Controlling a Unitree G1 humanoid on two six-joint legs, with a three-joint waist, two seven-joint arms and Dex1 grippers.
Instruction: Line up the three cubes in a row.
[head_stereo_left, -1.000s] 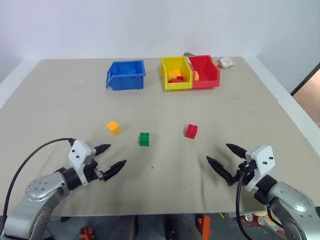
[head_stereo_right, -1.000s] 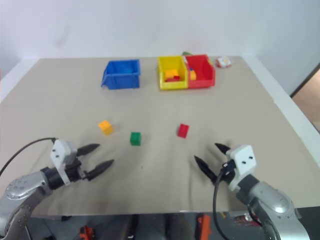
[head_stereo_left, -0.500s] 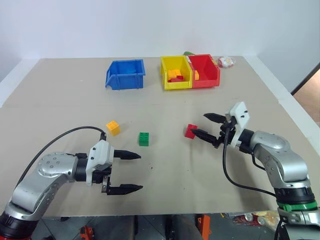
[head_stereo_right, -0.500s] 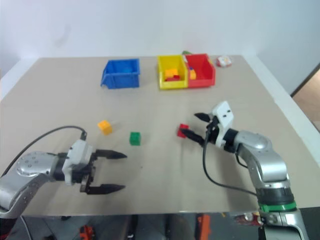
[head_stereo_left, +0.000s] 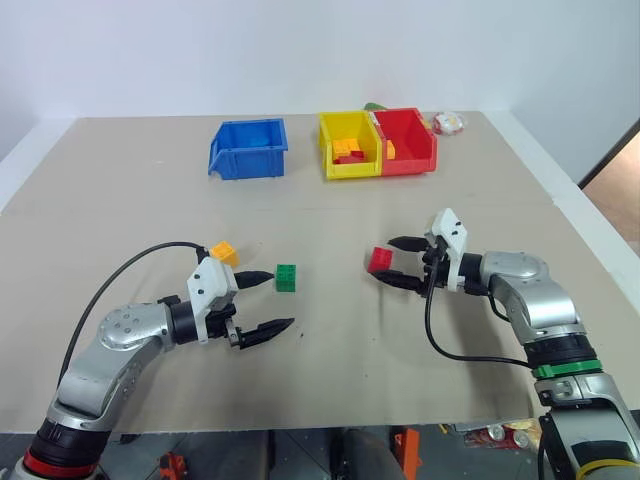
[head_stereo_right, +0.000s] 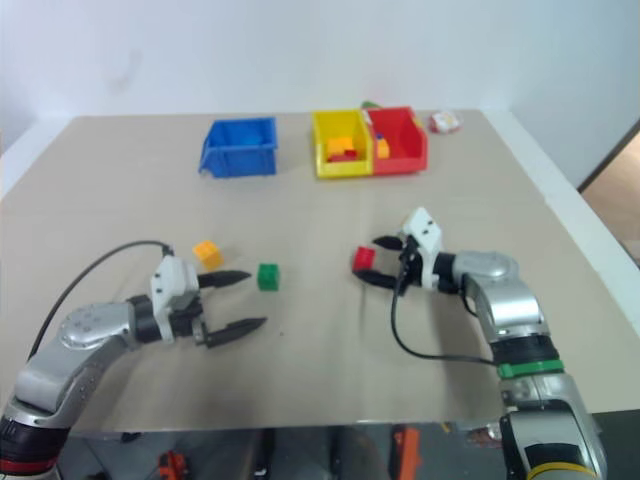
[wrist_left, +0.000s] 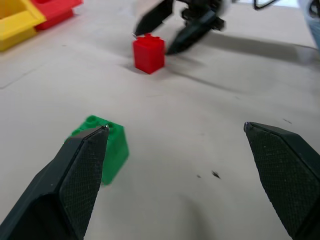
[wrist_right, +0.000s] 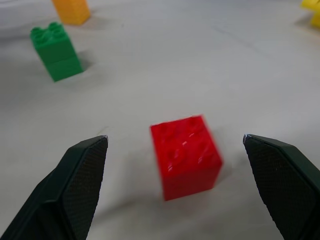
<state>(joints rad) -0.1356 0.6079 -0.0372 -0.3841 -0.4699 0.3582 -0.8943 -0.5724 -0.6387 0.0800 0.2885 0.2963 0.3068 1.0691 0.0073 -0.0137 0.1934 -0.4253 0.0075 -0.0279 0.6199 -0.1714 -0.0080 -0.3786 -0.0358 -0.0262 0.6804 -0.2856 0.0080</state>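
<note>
Beige board covers the bench in the head views, with three plastic bins, blue, yellow and red, standing well back by the far edge. On the near half, the small yellow-orange studded plastic cube, the green studded plastic cube and the red studded plastic cube lie in a loose line across, the green one a little nearer the robot than the other two. Each arm has its own cube close by: the right tool is released, its fingers spread to either side of the red cube, while the left tool is also released, its upper finger tip just short of the green cube.

From the left wrist, the green cube sits off centre, against one finger rather than between the two, so I judge that arm needs to shift sideways before closing.

From the right wrist, the red cube lies squarely between the fingers, touching neither; that side looks ready to close.
</note>
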